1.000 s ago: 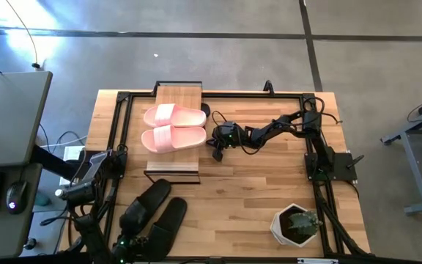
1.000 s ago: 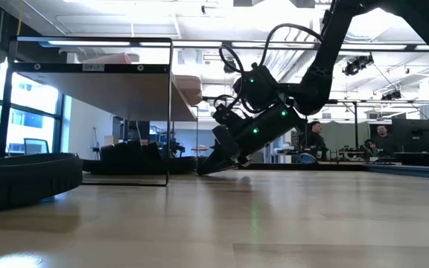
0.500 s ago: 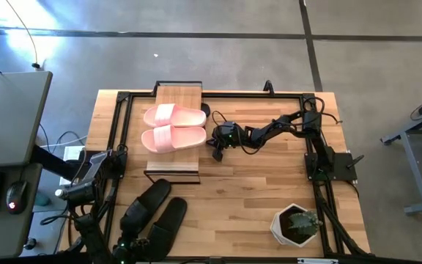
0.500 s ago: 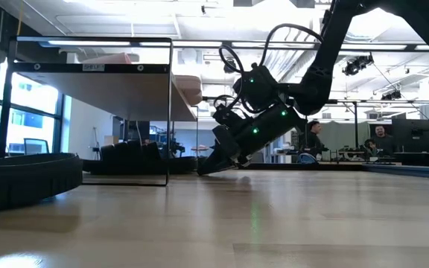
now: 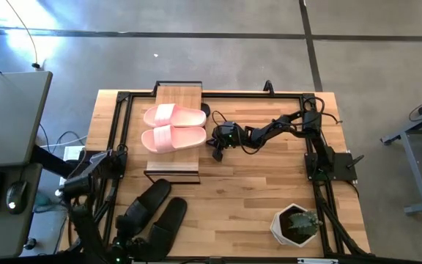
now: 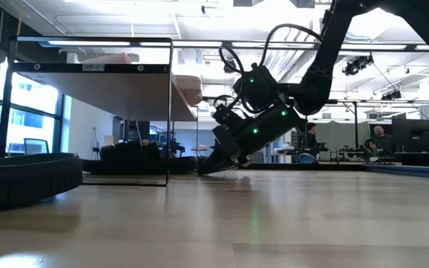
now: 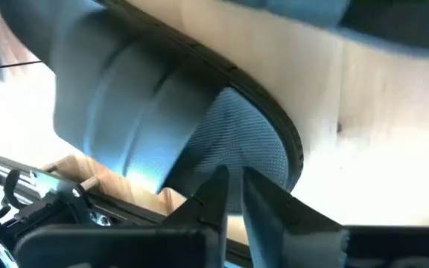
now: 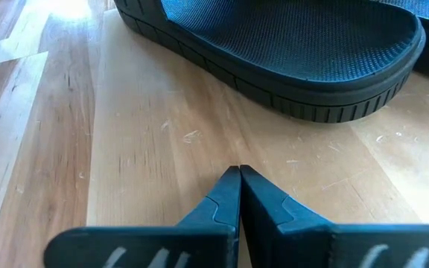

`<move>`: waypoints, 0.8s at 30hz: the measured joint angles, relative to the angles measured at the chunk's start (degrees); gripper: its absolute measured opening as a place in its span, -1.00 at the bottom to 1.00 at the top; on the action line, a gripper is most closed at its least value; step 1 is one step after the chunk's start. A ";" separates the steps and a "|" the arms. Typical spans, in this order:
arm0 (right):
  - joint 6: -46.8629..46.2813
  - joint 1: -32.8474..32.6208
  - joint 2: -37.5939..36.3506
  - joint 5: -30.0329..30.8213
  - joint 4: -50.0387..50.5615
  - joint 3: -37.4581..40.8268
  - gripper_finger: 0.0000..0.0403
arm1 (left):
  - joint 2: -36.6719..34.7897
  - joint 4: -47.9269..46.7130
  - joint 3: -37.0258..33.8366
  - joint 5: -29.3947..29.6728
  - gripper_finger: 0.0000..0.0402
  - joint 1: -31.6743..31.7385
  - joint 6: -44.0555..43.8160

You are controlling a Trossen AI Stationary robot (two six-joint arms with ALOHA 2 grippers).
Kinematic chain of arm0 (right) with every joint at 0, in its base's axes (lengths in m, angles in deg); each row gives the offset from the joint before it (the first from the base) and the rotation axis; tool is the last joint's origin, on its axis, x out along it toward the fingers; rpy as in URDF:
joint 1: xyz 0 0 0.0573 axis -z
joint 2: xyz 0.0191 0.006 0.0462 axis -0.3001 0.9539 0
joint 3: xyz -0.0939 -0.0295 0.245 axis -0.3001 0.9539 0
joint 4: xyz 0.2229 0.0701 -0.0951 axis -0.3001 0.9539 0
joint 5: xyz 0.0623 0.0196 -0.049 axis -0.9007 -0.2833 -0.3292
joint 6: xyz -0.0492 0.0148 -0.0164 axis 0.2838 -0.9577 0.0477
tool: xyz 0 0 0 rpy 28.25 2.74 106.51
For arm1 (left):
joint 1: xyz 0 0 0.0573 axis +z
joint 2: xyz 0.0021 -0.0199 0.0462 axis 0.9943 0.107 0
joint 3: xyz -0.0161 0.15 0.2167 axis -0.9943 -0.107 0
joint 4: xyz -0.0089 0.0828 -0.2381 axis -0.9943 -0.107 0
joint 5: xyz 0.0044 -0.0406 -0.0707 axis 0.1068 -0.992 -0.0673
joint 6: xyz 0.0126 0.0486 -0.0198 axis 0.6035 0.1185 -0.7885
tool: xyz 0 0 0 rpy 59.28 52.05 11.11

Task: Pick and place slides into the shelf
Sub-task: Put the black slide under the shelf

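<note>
high view: the pink pair [image 5: 173,127] lies side by side on top of the shelf [image 5: 176,97], and it has not moved over the last second. two black slides [image 5: 154,215] lie on the table [image 5: 255,191] at the near left corner. the left gripper [image 5: 129,229] sits over the toe end of those slides; its arm has shifted a little since a second ago, the wrist and elbow now pulled slightly toward the table's near edge. the right gripper [image 5: 217,152] is down at the table just beside the shelf's right side, unchanged. a potted plant [image 5: 297,224] stands at the near right.

low view: the right gripper [image 6: 207,170] touches the table with its tip beside the shelf [image 6: 95,71]; nothing differs from the earlier frames. a black slide [image 6: 24,179] fills the left foreground.

left wrist view: the left gripper [image 7: 233,195] shows its fingers [image 7: 213,195] with only a thin gap between them, holding nothing, right up against a black slide [image 7: 199,141]. they have just begun to part, so my read is that it is readying a grasp on this slide.

right wrist view: the right gripper [image 8: 238,195] has its fingers [image 8: 226,197] pressed together, empty, on the table near another black slide [image 8: 289,52] under the shelf. this arm looks idle, so the next placement falls to the left.
</note>
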 joint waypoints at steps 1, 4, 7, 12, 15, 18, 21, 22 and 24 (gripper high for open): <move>0.01 0.00 0.00 0.02 0.01 0.00 -1.00 | -1.09 -0.01 0.00 0.51 -0.82 0.08 -0.54; 0.02 0.00 0.00 0.02 -0.01 0.00 -1.00 | -4.78 -0.03 0.00 4.16 -0.69 0.33 -2.89; 0.00 0.00 0.00 0.01 -0.01 0.00 -1.00 | -8.30 -0.01 -0.12 8.09 -0.59 0.71 -4.48; -0.01 0.00 0.00 0.02 -0.01 0.00 -1.00 | -15.63 -0.05 -4.27 10.53 -0.55 3.62 -4.76; -0.94 0.22 0.00 -1.19 -0.04 0.00 -1.00 | -20.91 0.42 -8.63 8.99 -0.58 7.01 -4.71; -2.20 0.85 0.00 -3.33 -0.03 0.00 -1.00 | -27.03 5.61 -14.07 4.99 -0.63 10.58 -2.62; -2.41 1.49 0.00 -5.08 0.08 0.00 -1.00 | -34.58 17.83 -20.88 2.92 -0.69 13.12 2.39; -2.41 1.59 0.00 -5.16 0.14 0.00 -1.00 | -37.29 21.74 -23.25 2.04 -0.71 14.04 3.79; -2.37 1.65 0.00 -5.31 0.22 0.00 -1.00 | -42.29 26.67 -27.35 -0.11 -0.75 15.56 4.72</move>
